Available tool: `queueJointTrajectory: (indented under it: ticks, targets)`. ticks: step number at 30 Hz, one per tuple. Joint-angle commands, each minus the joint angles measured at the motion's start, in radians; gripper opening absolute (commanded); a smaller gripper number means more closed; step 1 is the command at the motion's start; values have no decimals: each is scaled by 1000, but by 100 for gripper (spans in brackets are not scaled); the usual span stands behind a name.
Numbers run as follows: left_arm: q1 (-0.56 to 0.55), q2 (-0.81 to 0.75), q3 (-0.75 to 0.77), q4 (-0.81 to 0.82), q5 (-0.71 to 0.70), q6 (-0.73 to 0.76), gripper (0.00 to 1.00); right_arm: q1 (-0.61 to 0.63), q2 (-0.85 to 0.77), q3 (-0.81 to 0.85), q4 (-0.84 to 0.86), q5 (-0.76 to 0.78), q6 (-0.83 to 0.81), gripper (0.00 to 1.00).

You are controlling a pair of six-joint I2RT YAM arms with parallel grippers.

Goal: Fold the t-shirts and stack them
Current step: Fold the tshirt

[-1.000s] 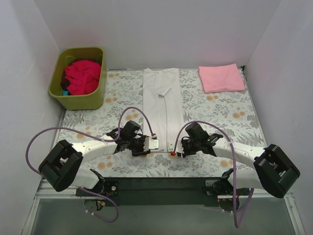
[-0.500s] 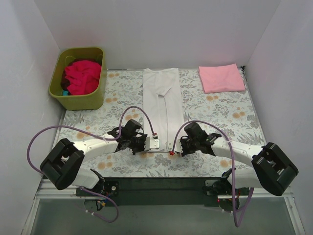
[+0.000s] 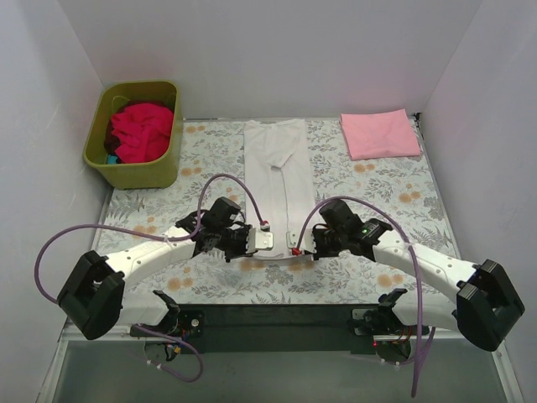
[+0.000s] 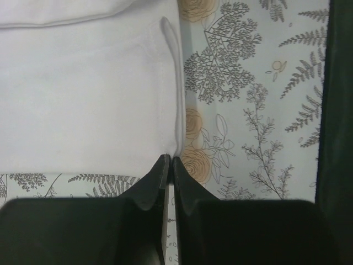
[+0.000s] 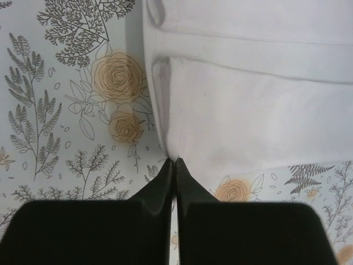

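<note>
Plain pale walls (image 3: 277, 59) enclose a flat floral cloth (image 3: 377, 189).
The soft white shirt (image 3: 279, 168), folded into a long strip, lies mid-cloth; the jaws of the left gripper (image 4: 168, 161) and right gripper (image 5: 175, 162) pinch its near hem corners. A pink shirt (image 3: 379, 134) sits folded far right.

Left arm (image 3: 143, 256) and right arm (image 3: 419, 260) both reach forward from their bases at the near edge and angle inward; elbows flared wide to either side, forearms low and nearly flat; the wrists end up close together near the middle, facing each other. Left gripper (image 3: 265, 241) and right gripper (image 3: 293, 245) sit just apart; on the left wrist cam the jaws are squeezed tight, dark fingers (image 4: 151, 185) touching, tips right at a corner of the white t-shirt (image 3: 277, 168); same on the right wrist cam. Looks like each is pinching the hem, though the actual bite is hidden between the tips.
</note>
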Motion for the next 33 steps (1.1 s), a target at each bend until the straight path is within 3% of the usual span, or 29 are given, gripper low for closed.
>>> queueJointTrajectory:
  ticks: [1,6,10,19,33]
  targets:
    - [-33,-77,73,-144,81,1,0,21,-44,37,-113,-35,61,1]
    - [-40,-137,126,-225,118,-127,0,55,-163,39,-162,-35,127,1]
    - [-21,-163,117,-195,65,-126,0,39,-154,66,-165,5,85,1]
    - [191,28,271,-143,161,-49,0,-116,64,239,-163,-79,-90,1]
    - [357,419,562,-83,216,78,0,-296,443,582,-159,-170,-308,1]
